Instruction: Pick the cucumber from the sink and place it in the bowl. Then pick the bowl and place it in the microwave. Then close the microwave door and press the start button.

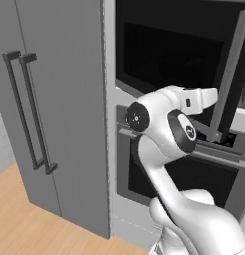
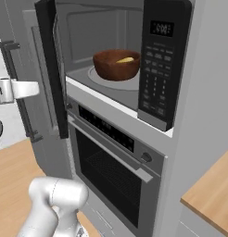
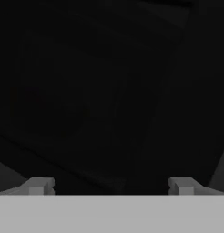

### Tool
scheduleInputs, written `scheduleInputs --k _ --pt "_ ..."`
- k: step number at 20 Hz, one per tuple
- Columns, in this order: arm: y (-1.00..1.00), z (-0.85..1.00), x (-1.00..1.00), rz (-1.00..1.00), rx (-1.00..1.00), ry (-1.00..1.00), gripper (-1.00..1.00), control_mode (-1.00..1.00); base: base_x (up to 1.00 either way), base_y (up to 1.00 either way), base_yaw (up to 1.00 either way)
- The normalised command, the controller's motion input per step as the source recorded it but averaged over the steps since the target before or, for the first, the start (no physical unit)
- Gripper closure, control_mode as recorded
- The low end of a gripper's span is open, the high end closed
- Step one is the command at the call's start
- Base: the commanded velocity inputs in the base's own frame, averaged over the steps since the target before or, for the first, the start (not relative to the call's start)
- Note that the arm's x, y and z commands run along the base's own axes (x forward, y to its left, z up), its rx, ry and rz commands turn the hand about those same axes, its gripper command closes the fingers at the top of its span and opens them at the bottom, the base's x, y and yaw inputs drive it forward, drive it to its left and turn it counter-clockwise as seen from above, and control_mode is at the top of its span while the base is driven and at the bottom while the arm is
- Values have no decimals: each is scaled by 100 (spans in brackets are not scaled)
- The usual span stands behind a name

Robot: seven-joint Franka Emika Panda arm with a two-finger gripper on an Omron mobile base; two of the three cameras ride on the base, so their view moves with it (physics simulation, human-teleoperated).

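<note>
Two steps looked done: bowl (image 2: 117, 65) sat on the turntable plate (image 2: 129, 81) inside the microwave (image 2: 104, 34), with the yellow cucumber (image 2: 126, 59) resting in it. Left there, presumably, so only door and start button remained. Microwave door (image 2: 51, 65) stood swung wide open, edge-on in the right base view, hinged on the left of the cavity. Control panel (image 2: 158, 65) was right of the cavity, well apart from the arm. Gripper (image 3: 111, 185) was pressed close against the dark glass of the door, hence the near-black hand view; jaws were spread wide and held nothing. Fingers (image 3: 38, 185) showed far apart at the bottom of that view. Hand sat on the outer face of the door in the left base view, likely placed to push it shut. Bowl and cucumber lay on the far side of the door from the jaws, not touching them. Oven (image 2: 111, 171) below was shut, untouched. Judged next: sweep door closed, then reach the panel.
</note>
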Motion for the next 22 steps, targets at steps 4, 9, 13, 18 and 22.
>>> scheduleInputs --k 4,9,13,18,22 --pt "-72 1 56 0 9 0 -100 -100 0 0 0" --pt "-52 0 69 0 6 0 -100 -100 0 0 0" --pt "-41 0 68 0 4 0 -100 -100 0 0 0" --pt "-38 0 52 0 6 0 -100 -100 0 0 0" --pt "-42 0 51 0 4 0 -100 -100 0 0 0"
